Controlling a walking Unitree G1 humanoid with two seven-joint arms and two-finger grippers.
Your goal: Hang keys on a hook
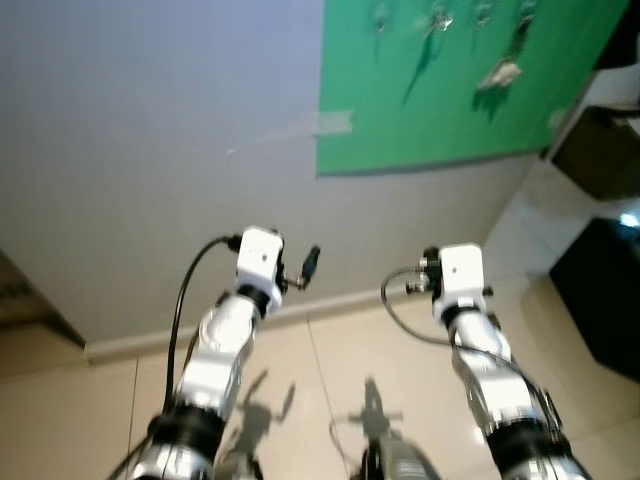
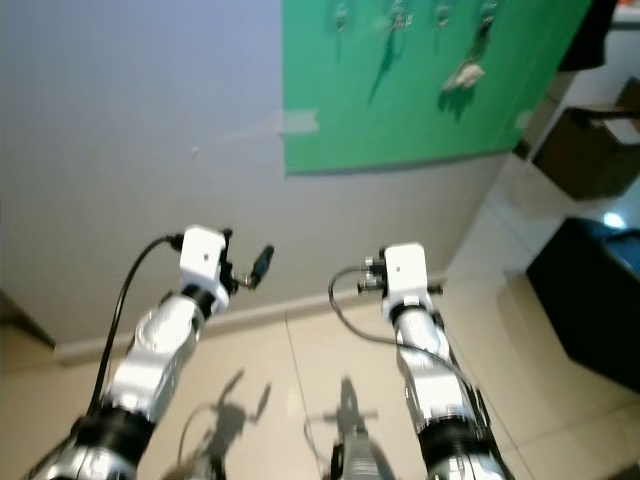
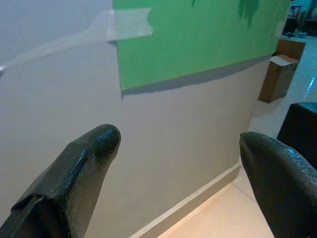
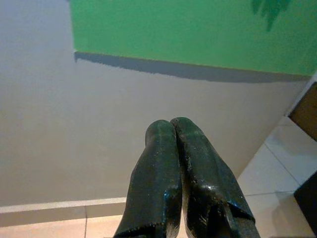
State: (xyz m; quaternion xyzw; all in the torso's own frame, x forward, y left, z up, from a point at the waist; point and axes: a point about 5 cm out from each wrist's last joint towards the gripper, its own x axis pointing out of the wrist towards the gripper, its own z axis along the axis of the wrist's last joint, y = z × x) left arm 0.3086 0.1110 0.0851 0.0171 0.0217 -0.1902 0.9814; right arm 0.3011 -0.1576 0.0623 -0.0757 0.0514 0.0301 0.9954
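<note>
Keys: a pale bunch [image 1: 500, 73] hangs on the green board [image 1: 400, 110] in the upper right of the left eye frame, under a row of hooks [image 1: 440, 18] along the board's top edge; too blurred to say whether it is a key ring or a tag.
Left fingers: the left gripper [image 3: 181, 144] stands wide open, its two black fingers [image 3: 86, 158] well apart with bare wall between them, and they hold nothing.
Right fingers: the right gripper [image 4: 171, 124] is pressed closed, tip against tip; no key or ring shows between the pads [image 4: 158, 144].
Arms: both silver arms rise from the bottom of the head frames, left gripper [image 1: 310, 262] at lower centre-left, right wrist at lower centre-right, each low near the skirting [image 1: 330, 300] and well below the board.
Surroundings: grey wall [image 1: 150, 130] fills the upper left; a strip of tape [image 1: 335, 122] holds the board's left edge; dark furniture [image 1: 610, 300] stands at the right on the tiled floor [image 1: 320, 380].
Step in hand: by my reading, either the hanging is done and the arms are lowered, or the reach has not begun; the frames do not settle which.
Next move: if keys remain to be hung, an arm must rise toward the upper right to a free hook.
</note>
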